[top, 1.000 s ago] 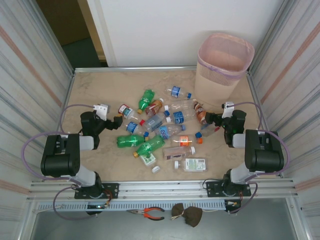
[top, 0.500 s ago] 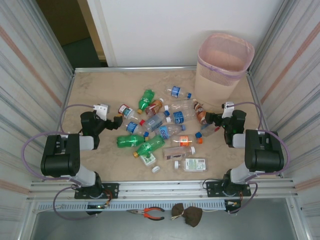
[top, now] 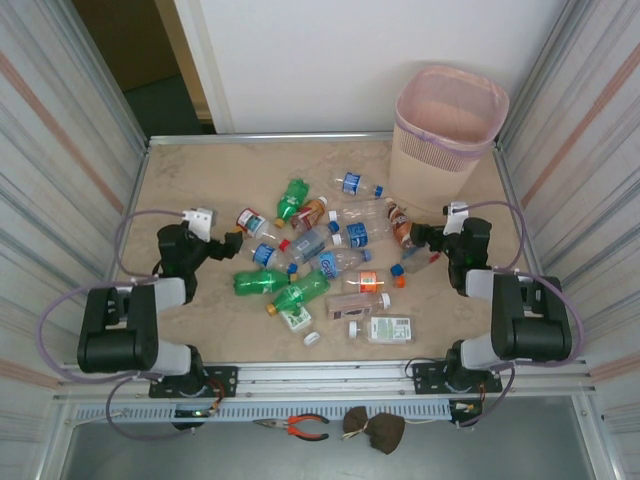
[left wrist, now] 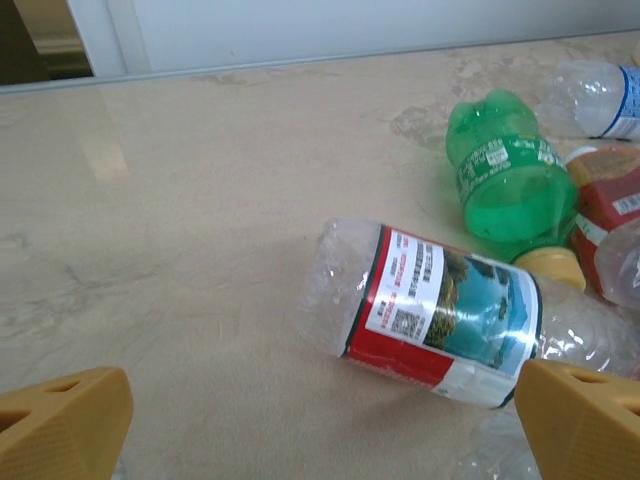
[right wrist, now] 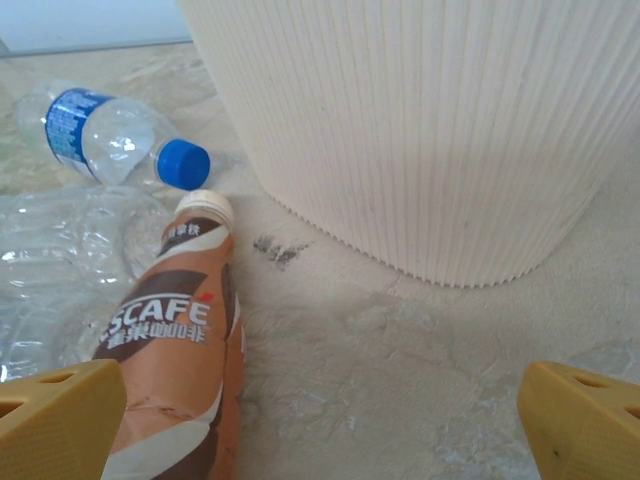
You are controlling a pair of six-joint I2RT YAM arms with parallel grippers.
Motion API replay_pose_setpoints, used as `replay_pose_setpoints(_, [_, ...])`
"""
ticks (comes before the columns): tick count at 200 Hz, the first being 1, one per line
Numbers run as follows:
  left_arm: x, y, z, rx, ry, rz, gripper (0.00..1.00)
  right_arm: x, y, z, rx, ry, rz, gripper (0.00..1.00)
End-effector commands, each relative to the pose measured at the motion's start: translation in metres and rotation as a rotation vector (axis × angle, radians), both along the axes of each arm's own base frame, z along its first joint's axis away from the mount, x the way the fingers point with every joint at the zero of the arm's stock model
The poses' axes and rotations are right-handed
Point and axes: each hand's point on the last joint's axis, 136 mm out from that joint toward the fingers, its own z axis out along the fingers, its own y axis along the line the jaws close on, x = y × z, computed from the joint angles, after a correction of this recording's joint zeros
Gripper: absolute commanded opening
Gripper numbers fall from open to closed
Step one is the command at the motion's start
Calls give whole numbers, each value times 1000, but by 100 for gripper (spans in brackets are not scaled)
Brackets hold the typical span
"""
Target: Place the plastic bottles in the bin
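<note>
Left arm (top: 118, 330) shifted back, plastic bottles (top: 300, 292) scattered, clear, green, brown

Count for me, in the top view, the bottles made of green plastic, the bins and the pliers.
Green plastic bottles: 3
Bin: 1
Pliers: 1
Total: 5

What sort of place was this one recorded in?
Probably a lab test cell: corrugated metal panels fence the table, two robot arms are bolted to a rail, and plastic bottles lie near a bin.
</note>
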Motion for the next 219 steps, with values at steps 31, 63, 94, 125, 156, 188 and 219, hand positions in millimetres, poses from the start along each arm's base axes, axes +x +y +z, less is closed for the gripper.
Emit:
replay_pose_setpoints(31, [1,4,14,52,59,88,98,-9,32,13,-112,47,126,99])
replay_pose_setpoints(63, [-2,9,21,-14,113,162,99,-22,68,25,-157,65,284,99])
replay_pose_setpoints(94, [-11,12,30,-24,168,213,99,-43,114,33,-180,93,511,100])
replay_pose_setpoints(125, [-20,9,49,-78,200,221,98,-62,158,49,-219,124,719,95])
replay_pose_setpoints(156, [-32,7,59,-105,282,224,98,-88,195,74,-289,94,954,95])
replay_pose_setpoints(188, [-47,7,80,-163,335,215,97,-114,224,92,-374,101,1165,95])
replay_pose_setpoints(219, [-59,9,102,-180,373,163,96,-138,248,86,-554,144,1351,94])
